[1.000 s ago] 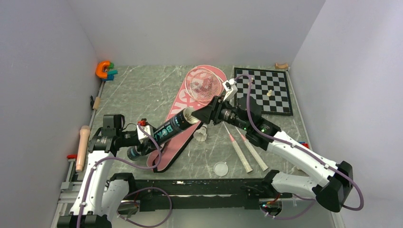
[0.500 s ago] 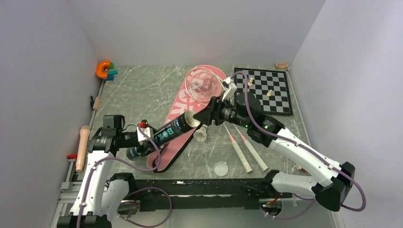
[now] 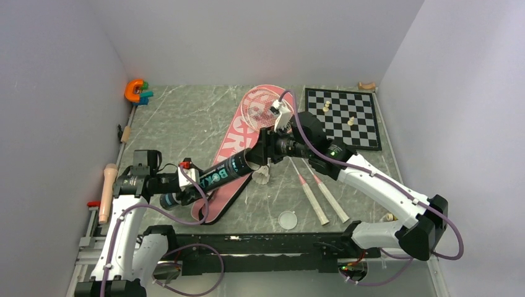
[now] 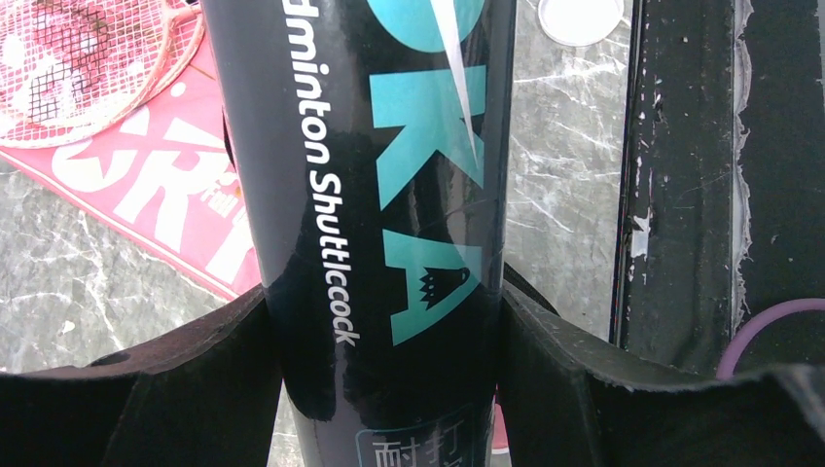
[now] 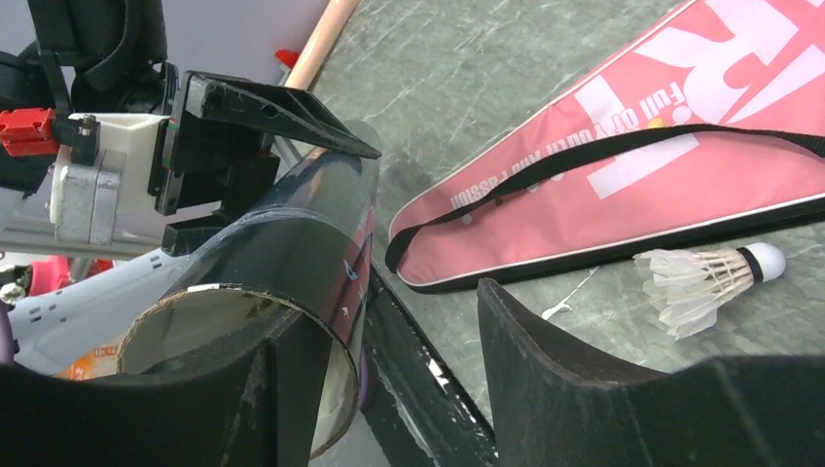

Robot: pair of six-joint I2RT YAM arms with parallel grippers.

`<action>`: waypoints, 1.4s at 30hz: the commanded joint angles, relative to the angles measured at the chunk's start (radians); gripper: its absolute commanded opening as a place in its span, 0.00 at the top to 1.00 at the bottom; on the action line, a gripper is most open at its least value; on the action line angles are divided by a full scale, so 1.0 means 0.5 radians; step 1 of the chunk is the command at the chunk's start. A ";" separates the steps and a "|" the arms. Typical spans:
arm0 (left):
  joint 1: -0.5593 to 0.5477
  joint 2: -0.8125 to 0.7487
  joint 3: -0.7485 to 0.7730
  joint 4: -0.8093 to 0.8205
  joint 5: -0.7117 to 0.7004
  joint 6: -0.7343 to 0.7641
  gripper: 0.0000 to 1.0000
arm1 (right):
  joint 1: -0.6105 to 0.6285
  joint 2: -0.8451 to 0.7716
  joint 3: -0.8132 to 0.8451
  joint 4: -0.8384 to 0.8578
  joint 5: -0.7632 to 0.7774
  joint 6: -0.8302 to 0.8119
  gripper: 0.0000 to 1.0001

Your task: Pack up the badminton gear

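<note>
My left gripper point(image 3: 189, 181) is shut on the long black tube point(image 3: 223, 170), which it holds slanted over the pink racket bag point(image 3: 234, 137); in the left wrist view its fingers clamp both sides of the tube point(image 4: 379, 195). My right gripper point(image 3: 259, 154) is open and empty at the tube's open mouth point(image 5: 233, 360). Its left finger point(image 5: 277, 389) overlaps the rim. One white shuttlecock point(image 3: 264, 176) lies on the table beside the bag and shows in the right wrist view point(image 5: 705, 282). Two rackets point(image 3: 265, 110) rest with their heads on the bag. No other shuttlecock shows.
The racket handles point(image 3: 322, 198) stretch toward the near edge. A clear round lid point(image 3: 287, 219) lies at the front. The chessboard point(image 3: 362, 133) is at the back right, the orange and teal toy point(image 3: 137, 91) at the back left. A wooden stick point(image 3: 109, 192) lies by the left wall.
My right gripper has turned at the tube's mouth. The white shuttlecock seen below the mouth earlier still shows. The tube's open end has dropped slightly.
</note>
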 commanded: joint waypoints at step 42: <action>0.003 0.008 -0.123 0.554 -0.345 -0.678 0.84 | 0.211 0.001 -0.856 0.427 1.277 -0.049 0.28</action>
